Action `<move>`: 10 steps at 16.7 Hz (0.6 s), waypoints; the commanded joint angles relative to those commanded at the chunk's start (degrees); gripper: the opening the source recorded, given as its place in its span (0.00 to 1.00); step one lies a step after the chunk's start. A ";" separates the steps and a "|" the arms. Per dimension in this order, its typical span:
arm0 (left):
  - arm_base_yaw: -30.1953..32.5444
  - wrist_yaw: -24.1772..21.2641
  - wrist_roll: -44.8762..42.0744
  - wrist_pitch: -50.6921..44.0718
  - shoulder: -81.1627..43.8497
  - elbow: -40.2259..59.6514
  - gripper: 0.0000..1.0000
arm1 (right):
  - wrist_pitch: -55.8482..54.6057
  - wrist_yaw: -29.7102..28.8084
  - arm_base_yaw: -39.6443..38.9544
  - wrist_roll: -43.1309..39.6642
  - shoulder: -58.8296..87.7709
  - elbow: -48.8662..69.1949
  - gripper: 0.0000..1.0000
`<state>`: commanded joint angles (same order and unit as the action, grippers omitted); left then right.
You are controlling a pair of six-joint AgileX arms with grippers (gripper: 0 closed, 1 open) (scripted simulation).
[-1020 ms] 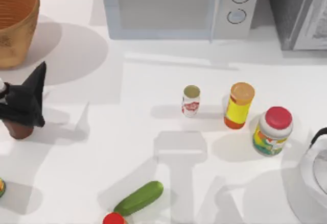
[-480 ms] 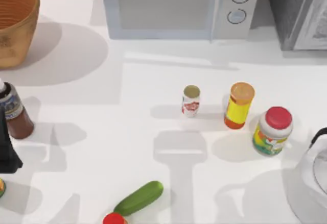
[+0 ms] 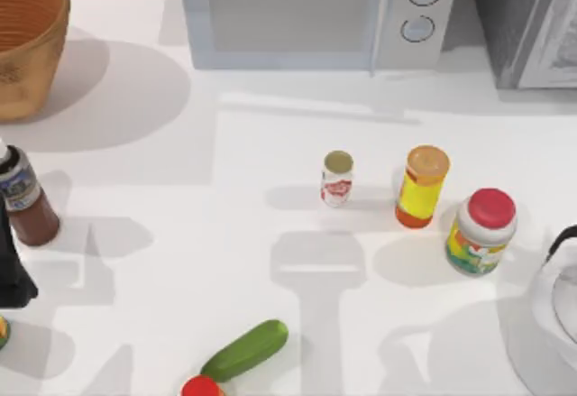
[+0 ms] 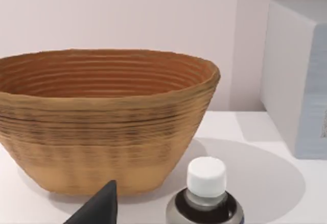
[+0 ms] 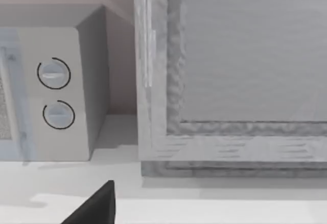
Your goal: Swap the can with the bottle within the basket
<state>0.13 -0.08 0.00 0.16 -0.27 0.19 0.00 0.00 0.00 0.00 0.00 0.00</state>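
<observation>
The dark reddish-brown bottle with a white cap stands upright and free on the table at the far left, in front of the woven orange-brown basket in the back left corner. The basket holds nothing that I can see. My left gripper is open at the table's left edge, just in front of the bottle and apart from it; one dark fingertip shows beside it. The small white can with a red label stands mid-table. My right gripper is parked, open, facing the appliances.
A yellow orange-capped bottle and a red-lidded white jar stand right of the can. A cucumber and a red object lie near the front edge. A microwave lines the back; a kettle sits front right.
My left gripper has let go of the bottle and drawn back toward the table's front edge. The bottle now stands alone. Nothing else has moved.
</observation>
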 joint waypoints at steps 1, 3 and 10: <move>-0.07 -0.02 -0.03 0.64 -0.64 0.04 1.00 | 0.00 0.00 0.00 0.00 0.00 0.00 1.00; -0.30 -0.19 -0.16 3.57 -3.73 0.27 1.00 | 0.00 0.00 0.00 0.00 0.00 0.00 1.00; -1.29 -2.02 -0.70 24.51 -31.19 1.35 1.00 | 0.00 0.00 0.00 0.00 0.00 0.00 1.00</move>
<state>-1.16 -2.11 -0.70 24.67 -31.46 1.53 0.00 0.00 0.00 0.00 0.00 0.00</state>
